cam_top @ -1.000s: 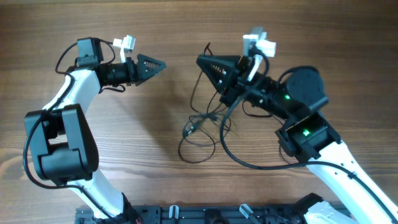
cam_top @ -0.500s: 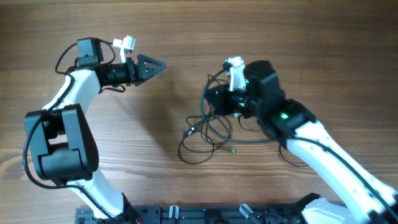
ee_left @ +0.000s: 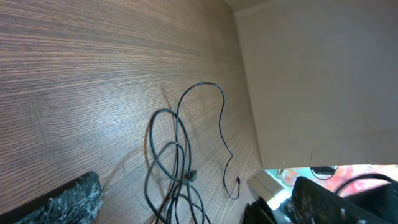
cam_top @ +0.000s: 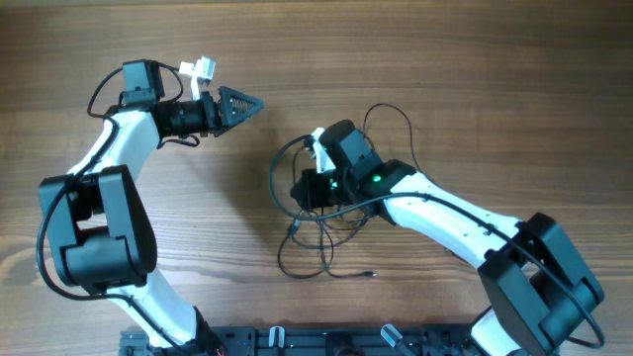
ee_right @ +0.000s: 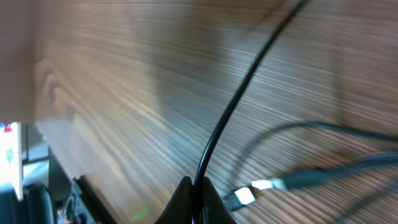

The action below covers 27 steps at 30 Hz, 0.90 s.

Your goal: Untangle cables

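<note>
Swung left across the counter (cam_top: 495, 89), right fingers (cam_top: 303, 188) pinching the cables (cam_top: 326, 232); left fingers (cam_top: 255, 102) unmoved, wide open

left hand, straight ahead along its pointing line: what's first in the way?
Overhead, the left hand points right across bare table. Way looks free at first; the cables, their top loop, seem nearest that line, but height is unclear.

The right gripper (cam_top: 309, 188) hides part of the cables (cam_top: 326, 232), whose blurred plug (ee_right: 249, 194) seems silver
</note>
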Each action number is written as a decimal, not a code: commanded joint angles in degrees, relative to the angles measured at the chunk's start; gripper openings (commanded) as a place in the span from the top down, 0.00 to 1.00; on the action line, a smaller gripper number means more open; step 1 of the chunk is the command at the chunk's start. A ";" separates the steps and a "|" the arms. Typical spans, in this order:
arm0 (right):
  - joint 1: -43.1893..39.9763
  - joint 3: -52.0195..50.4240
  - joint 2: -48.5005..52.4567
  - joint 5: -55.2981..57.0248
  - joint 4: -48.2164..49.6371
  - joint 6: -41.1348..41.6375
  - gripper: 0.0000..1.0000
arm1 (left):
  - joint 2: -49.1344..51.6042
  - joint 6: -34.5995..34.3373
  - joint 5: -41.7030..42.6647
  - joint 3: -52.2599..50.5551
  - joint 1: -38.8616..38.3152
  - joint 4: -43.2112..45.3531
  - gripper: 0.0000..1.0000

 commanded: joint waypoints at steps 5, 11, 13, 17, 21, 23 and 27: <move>-0.37 0.26 -0.39 -1.05 4.07 -1.55 0.16 | 0.44 1.11 0.00 -0.33 0.07 -0.07 0.00; -0.83 0.26 -0.83 -0.15 2.34 -3.17 0.09 | 0.44 1.11 -0.17 -0.33 0.07 -0.28 0.00; -1.42 0.26 -2.25 -0.15 2.08 -3.58 0.09 | 0.44 1.11 -0.20 -0.33 0.07 -0.28 0.00; -3.67 0.26 -7.17 -0.07 1.38 -4.90 0.08 | 0.44 1.09 -0.83 -0.33 0.04 -0.28 0.00; -7.26 0.26 -11.65 2.10 -3.63 -6.54 0.08 | 0.44 1.09 -1.07 -0.33 0.04 -0.28 0.00; -8.72 0.26 -12.24 4.07 -7.34 -6.01 0.07 | 0.44 -0.31 -2.23 -0.33 0.04 -0.24 0.00; -10.51 0.02 -11.56 7.61 -14.53 -4.35 0.01 | 0.44 -6.40 -10.14 -0.33 -0.33 -0.24 0.00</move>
